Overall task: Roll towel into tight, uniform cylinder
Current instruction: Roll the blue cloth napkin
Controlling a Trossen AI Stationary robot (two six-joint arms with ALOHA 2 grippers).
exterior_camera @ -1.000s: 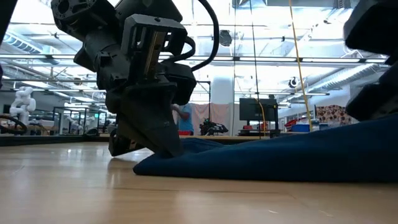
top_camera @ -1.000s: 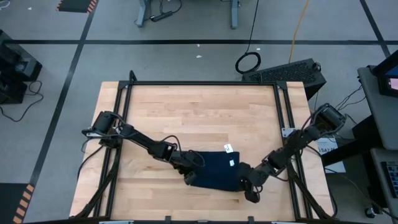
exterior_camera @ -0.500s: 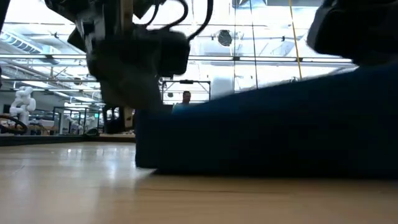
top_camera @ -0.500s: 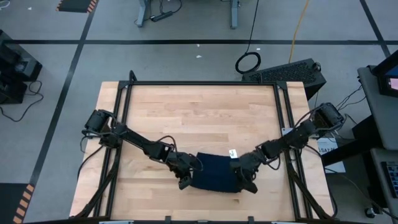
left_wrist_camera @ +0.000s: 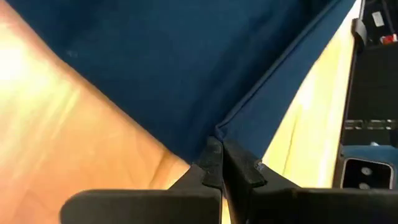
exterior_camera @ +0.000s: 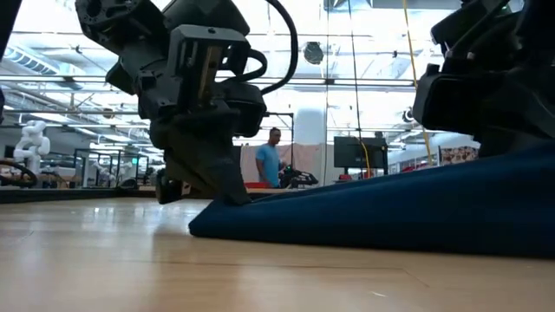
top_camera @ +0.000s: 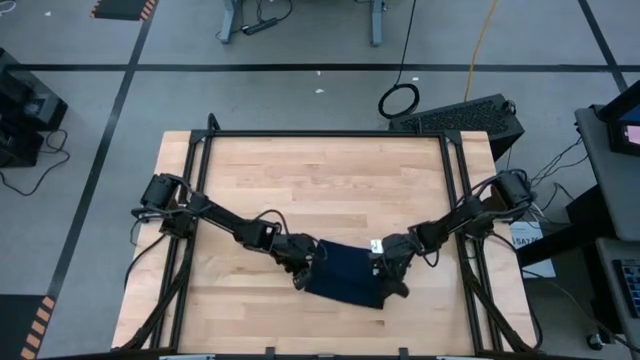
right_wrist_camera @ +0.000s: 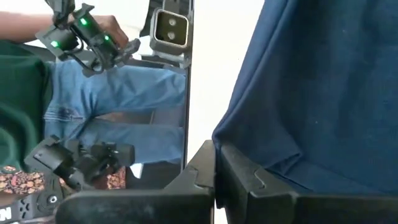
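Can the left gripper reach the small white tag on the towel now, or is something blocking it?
Probably not directly. The left gripper is shut on the towel at its left edge, while the white tag lies at the opposite side, right beside the right gripper, which crowds that spot.

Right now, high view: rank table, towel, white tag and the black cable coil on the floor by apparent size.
1. Table, by far the largest.
2. Towel, held between the left gripper and right gripper.
3. Cable coil, clearly smaller than the towel.
4. White tag, smallest.
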